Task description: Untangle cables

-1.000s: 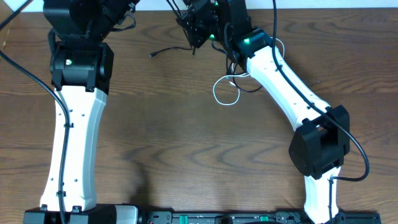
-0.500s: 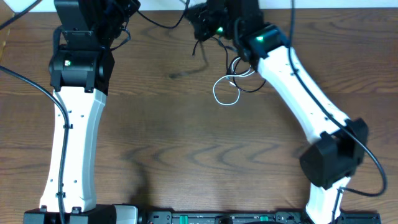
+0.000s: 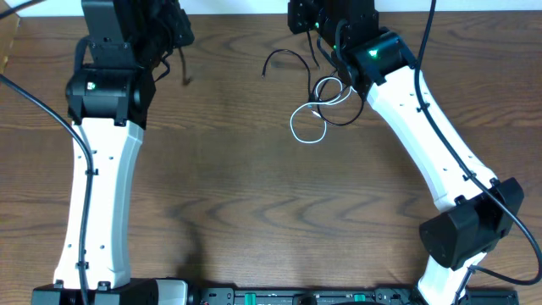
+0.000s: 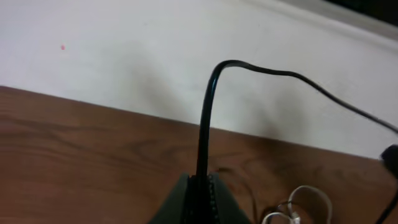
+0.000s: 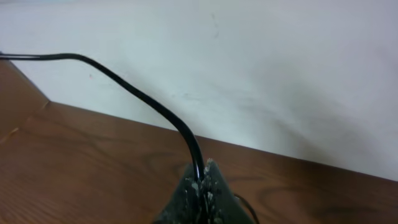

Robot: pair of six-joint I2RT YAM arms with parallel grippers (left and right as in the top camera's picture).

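Wooden table [image 3: 229,178] carries the white cable [image 3: 307,127], lying looped beside the right arm. At the far edge, the left gripper [image 4: 200,182] and right gripper [image 5: 200,177] each clamp tight on a black cable [image 4: 206,124]. It is probably one cord, held apart to draw it out of the knot.
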